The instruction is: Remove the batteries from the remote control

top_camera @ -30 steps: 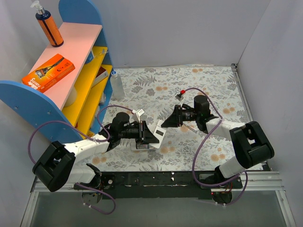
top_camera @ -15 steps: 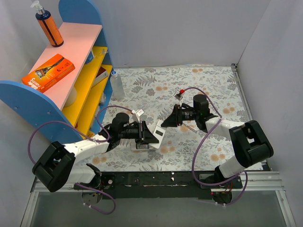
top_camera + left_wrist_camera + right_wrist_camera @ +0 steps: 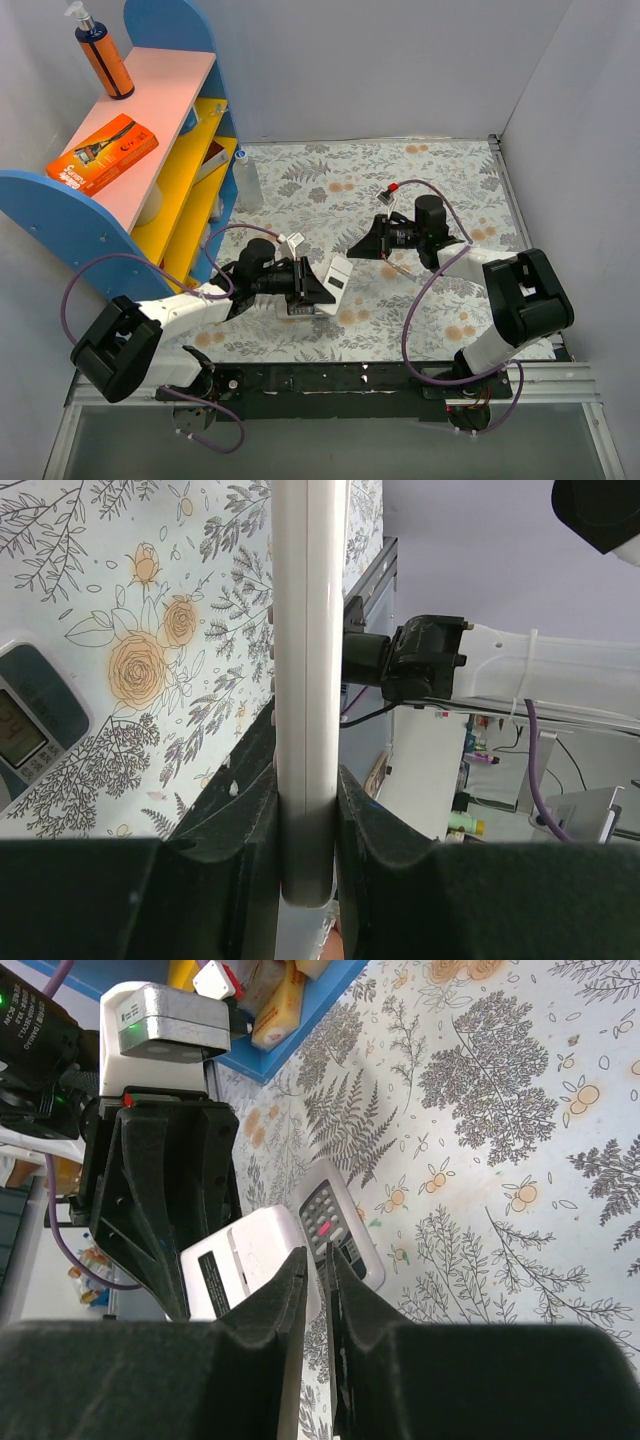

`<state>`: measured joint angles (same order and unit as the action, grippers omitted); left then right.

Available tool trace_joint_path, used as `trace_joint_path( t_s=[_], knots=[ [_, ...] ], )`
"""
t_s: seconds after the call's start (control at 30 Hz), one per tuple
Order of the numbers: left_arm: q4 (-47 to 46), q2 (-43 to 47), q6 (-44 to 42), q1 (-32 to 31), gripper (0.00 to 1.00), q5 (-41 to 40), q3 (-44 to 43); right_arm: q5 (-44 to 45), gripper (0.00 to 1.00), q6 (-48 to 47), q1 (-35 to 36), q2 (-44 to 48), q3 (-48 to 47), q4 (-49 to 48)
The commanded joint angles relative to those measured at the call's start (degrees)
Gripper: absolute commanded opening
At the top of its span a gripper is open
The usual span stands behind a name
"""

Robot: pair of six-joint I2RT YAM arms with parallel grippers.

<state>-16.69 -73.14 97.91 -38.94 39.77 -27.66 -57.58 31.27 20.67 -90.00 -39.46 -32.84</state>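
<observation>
A floral-print tablecloth [image 3: 440, 170] lies between plain pale walls [image 3: 400, 60]. Mid-frame, the left gripper [image 3: 306, 810] pinches a smooth white slab-shaped remote [image 3: 305, 630]. The right gripper [image 3: 315, 1257] has its jaws almost pressed together.

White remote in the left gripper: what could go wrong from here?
1. The left gripper pinches the white remote by its broad faces near one end, so a push from the right gripper could twist it loose.
2. The right gripper's fingers are almost together, perhaps too narrow to take anything out.
3. A keypad remote lies below, and anything dropped could land on it.
</observation>
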Motion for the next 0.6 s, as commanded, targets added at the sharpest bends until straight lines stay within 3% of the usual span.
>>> trace_joint_path(
  t_s=[0.0,0.13,0.23,0.27,0.3,0.37,0.57],
  knots=[
    [-0.72,-0.68,-1.05,0.00,0.00,-0.13,-2.75,-0.52,0.18,-0.33,-1.06,-1.14,-2.99,-0.74],
    [0.95,-2.35,-1.58,0.00,0.00,-1.27,-4.15,0.28,0.35,-0.50,-1.68,-0.80,-3.51,0.49],
    [1.13,-3.93,-1.93,0.00,0.00,-1.01,-5.73,0.80,0.61,-4.01,-1.68,0.61,-3.96,3.83],
    [0.61,-4.20,-1.67,0.00,0.00,-0.83,-6.26,1.33,0.75,-4.72,-1.68,1.05,-3.87,4.71],
    [0.26,-4.46,-1.49,0.00,0.00,-0.40,-6.44,1.33,0.80,-6.90,-1.68,1.57,-3.87,5.15],
    [-0.53,-5.07,-1.32,0.00,0.00,-0.04,-6.70,1.16,0.85,-8.84,-1.59,1.67,-3.95,6.12],
    [-2.20,-5.52,-0.44,0.00,0.00,1.01,-6.44,-1.73,0.86,-14.13,-1.51,-0.09,-5.27,9.73]
  ],
)
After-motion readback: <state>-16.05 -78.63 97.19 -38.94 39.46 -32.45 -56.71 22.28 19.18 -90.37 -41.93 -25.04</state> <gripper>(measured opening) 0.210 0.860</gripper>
